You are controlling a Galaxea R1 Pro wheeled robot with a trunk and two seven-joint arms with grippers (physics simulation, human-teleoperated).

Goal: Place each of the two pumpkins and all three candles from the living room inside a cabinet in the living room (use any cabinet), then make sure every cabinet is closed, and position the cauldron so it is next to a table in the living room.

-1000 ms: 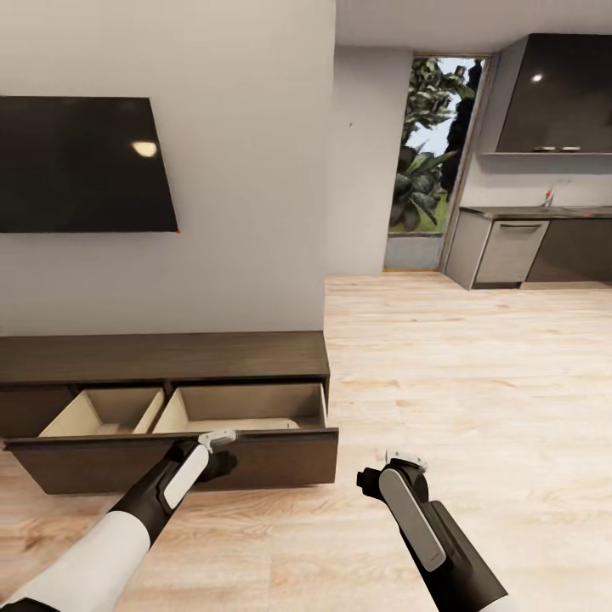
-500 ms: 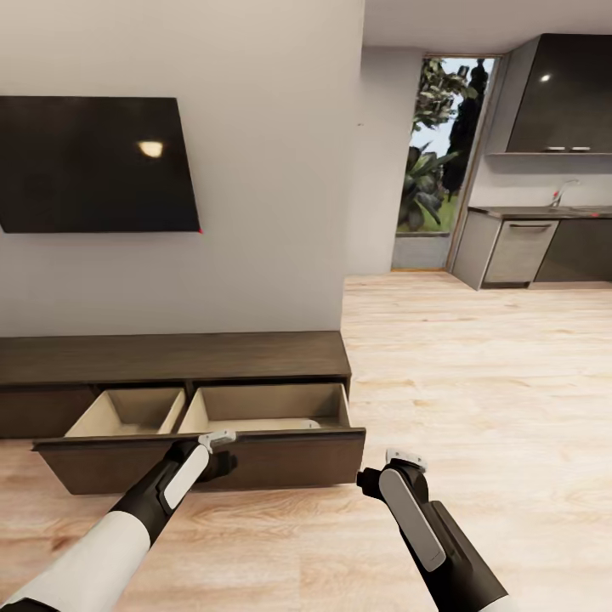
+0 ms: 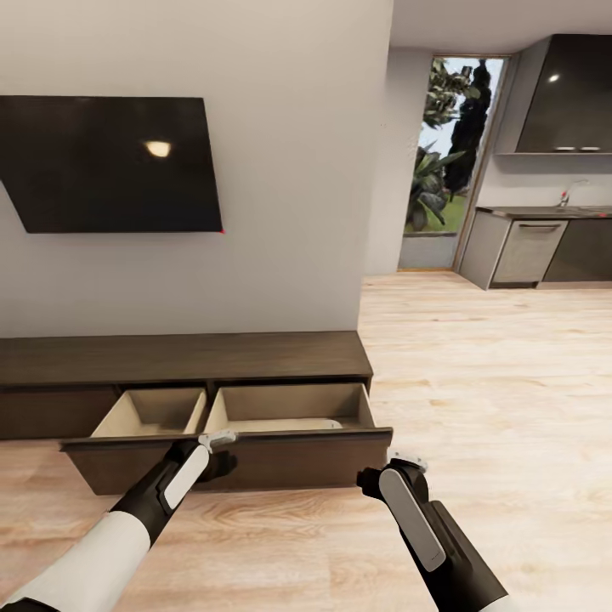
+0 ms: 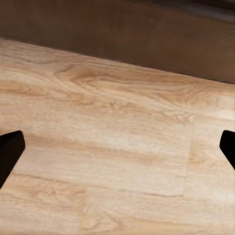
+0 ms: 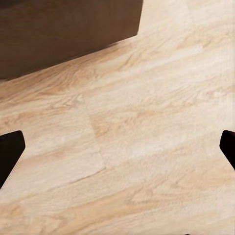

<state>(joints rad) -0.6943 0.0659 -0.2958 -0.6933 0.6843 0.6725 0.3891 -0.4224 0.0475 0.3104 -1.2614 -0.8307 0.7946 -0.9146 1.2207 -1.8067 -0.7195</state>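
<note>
Sliding rightward in the head view, the cabinet [image 3: 183,357] shows the camera moving left. Its drawer [image 3: 229,425] stands open, something whitish inside; both hands [image 3: 223,463] [image 3: 384,478] are spread, empty. Everything remains.

A home, seemingly: wall television [image 3: 110,161], low cabinet [image 3: 183,357], kitchen [image 3: 544,246] beyond.

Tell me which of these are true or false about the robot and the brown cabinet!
1. The cabinet has a drawer pulled open. True.
2. A pumpkin sits in the drawer. False: no pumpkin shows in either compartment.
3. The left end effector is open with nothing in it. True.
4. The right end effector grips a candle. False: it is open over bare floor.
5. A dark screen hangs on the wall above the cabinet. True.
</note>
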